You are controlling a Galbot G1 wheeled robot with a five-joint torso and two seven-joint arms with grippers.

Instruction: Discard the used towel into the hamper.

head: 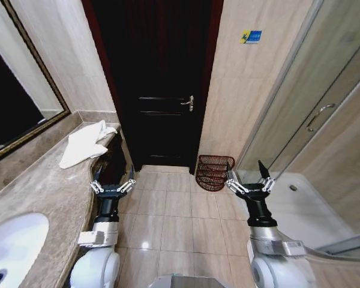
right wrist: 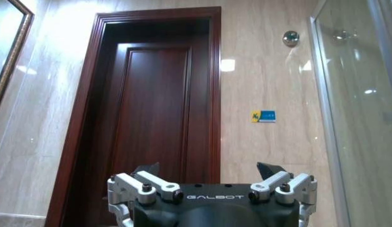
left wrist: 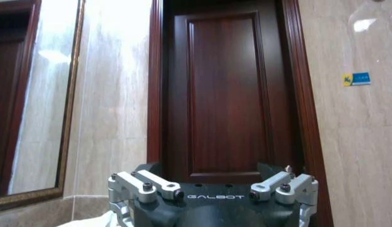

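The used towel (head: 84, 144) is white and lies crumpled at the far end of the marble countertop (head: 42, 192), on my left. The hamper (head: 212, 173) is a small reddish-brown openwork basket standing on the floor against the wall, just right of the dark door. My left gripper (head: 113, 183) hangs open and holds nothing, beside the counter's edge and short of the towel. My right gripper (head: 246, 173) is open and holds nothing, just right of the hamper and nearer to me. In the right wrist view the right gripper (right wrist: 209, 171) faces the door with its jaws spread.
A dark wooden door (head: 162, 90) stands shut straight ahead. A framed mirror (head: 18, 102) hangs above the counter, and a white sink (head: 12, 240) sits at its near end. The glass shower enclosure (head: 312, 120) stands at the right. Tiled floor (head: 168, 216) lies between my arms.
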